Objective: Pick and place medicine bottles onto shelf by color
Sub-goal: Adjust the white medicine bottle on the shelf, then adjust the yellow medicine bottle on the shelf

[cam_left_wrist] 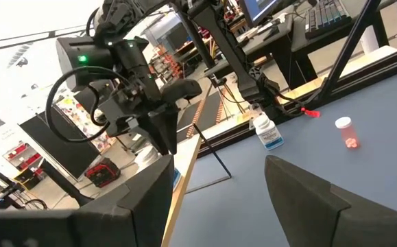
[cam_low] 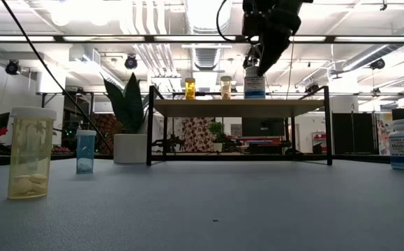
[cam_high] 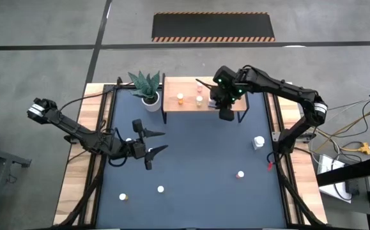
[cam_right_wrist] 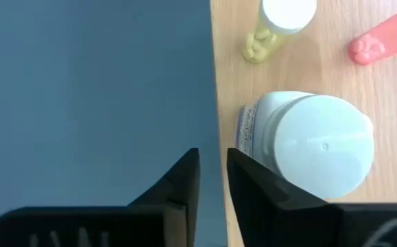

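Note:
The light-wood shelf stands at the table's far side. On it stand an orange bottle, a pink bottle and a white bottle, which also shows in the low view. My right gripper hangs over the shelf's right part, pointing down. Its fingers are almost together with nothing between them, and the white bottle stands just beside one finger. My left gripper is open and empty over the table's left middle. More bottles stand on the table: a larger white one and small ones. My right gripper has the outer side of one finger right next to the white bottle's cap, coming from above. I cannot tell whether it touches. The bottle stands upright on the shelf board.
A potted plant stands left of the shelf. In the low view a yellow bottle and a small blue one stand near the camera. The dark blue tabletop is bare in its middle.

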`<state>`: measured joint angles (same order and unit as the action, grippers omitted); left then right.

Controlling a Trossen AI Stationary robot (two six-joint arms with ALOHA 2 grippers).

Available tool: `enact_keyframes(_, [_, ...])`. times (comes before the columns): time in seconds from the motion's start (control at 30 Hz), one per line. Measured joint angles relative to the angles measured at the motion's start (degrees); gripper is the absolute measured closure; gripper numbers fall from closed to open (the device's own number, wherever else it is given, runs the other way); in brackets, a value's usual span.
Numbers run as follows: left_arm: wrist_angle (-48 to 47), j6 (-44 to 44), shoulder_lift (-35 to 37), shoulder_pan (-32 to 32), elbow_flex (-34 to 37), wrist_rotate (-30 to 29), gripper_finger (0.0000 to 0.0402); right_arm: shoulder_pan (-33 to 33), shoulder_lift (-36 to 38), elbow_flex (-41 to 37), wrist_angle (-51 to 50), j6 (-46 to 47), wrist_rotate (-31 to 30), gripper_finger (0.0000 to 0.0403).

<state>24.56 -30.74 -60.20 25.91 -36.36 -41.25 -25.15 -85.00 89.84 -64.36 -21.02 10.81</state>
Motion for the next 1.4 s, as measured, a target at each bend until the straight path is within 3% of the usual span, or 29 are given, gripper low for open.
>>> enact_keyframes(0.37, [0.0, 0.0, 0.0, 0.0, 0.0, 0.0, 0.019, 0.0, 0.0, 0.0, -0.3, -0.7, -2.2, 0.039])
enact_keyframes(0.97, [0.0, 0.1, 0.0, 0.0, 0.0, 0.0, 0.019, 0.0, 0.0, 0.0, -1.3, -0.9, -7.9, 0.0394])
enact_keyframes(1.1, [0.0, 0.2, 0.0, 0.0, 0.0, 0.0, 0.019, 0.1, 0.2, 0.0, -1.4, -0.9, -7.3, 0.0394])
enact_keyframes(1.23, [0.0, 0.5, 0.0, 0.0, 0.0, 0.1, 0.019, 1.3, 1.7, -0.3, -1.3, 0.0, -1.6, 0.0394])
enact_keyframes(1.4, [0.4, 1.8, -1.9, -0.1, 0.0, 0.9, 0.019, 6.6, 5.9, -4.9, 2.2, 2.9, 0.1, 0.0394])
